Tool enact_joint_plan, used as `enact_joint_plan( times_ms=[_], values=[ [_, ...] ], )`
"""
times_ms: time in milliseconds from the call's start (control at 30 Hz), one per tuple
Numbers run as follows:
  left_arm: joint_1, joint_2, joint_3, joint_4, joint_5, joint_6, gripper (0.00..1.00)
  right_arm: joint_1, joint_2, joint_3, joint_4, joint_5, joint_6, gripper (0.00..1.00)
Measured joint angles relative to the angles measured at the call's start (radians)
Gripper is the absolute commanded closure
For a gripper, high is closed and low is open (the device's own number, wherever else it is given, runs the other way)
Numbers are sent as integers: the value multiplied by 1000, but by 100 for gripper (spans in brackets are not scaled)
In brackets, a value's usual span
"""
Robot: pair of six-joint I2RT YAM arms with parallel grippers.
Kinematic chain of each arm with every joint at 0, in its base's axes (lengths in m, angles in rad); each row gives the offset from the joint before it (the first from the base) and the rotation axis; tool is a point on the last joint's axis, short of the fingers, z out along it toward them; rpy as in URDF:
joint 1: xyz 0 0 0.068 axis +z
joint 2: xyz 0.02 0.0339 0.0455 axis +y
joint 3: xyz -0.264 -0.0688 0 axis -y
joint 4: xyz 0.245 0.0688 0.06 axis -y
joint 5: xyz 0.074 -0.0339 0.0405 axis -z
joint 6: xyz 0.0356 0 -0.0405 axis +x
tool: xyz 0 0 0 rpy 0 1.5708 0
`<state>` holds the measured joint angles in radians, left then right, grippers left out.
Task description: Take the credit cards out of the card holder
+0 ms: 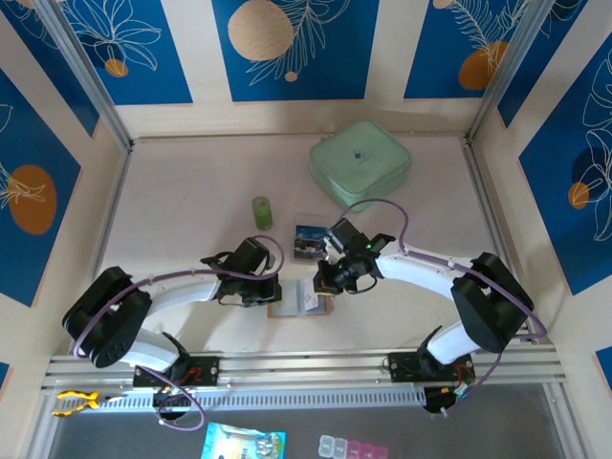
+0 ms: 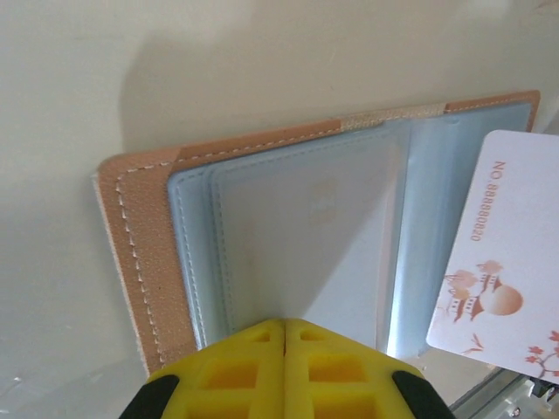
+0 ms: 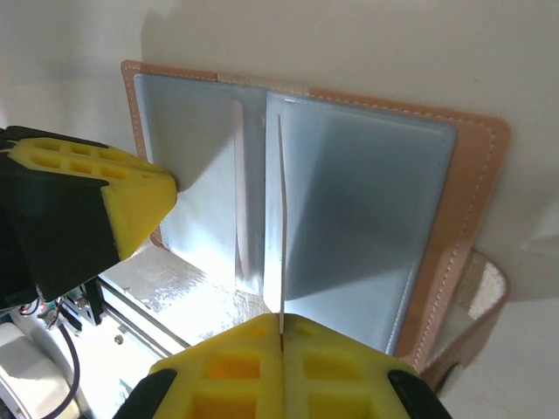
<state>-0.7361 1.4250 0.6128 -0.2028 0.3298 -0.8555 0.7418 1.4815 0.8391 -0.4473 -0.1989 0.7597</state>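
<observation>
The card holder (image 2: 140,253) lies open on the table, tan outside with a grey-blue two-panel inside (image 3: 367,218); in the top view it sits between the arms (image 1: 287,308). My left gripper (image 2: 285,325) is shut with nothing in it, and its tips press down on one panel (image 1: 260,290). My right gripper (image 3: 281,325) is shut on a pale credit card (image 2: 502,253) with red markings, held on edge (image 3: 281,218) over the holder's fold (image 1: 325,284). A blue credit card (image 1: 311,239) and a blackish one lie in a clear plastic box behind the holder.
A pale green square box (image 1: 360,163) stands at the back right. A small green object (image 1: 261,212) stands behind the left gripper. The metal rail (image 1: 306,368) runs along the near edge, close to the holder.
</observation>
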Motion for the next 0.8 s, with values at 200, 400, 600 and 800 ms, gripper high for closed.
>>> enact_joint_plan(
  times_ms=[200, 400, 600, 800],
  values=[
    [1, -37, 7, -24, -19, 1, 95, -5, 2, 94, -101, 35, -146, 98],
    [11, -82, 8, -61, -32, 19, 94, -5, 43, 229, -215, 67, -393, 99],
    [26, -124, 8, -94, -44, 34, 93, -11, 135, 380, -343, 124, -672, 100],
    [30, -142, 8, -121, -47, 50, 92, -16, 197, 502, -452, 174, -978, 100]
  ],
)
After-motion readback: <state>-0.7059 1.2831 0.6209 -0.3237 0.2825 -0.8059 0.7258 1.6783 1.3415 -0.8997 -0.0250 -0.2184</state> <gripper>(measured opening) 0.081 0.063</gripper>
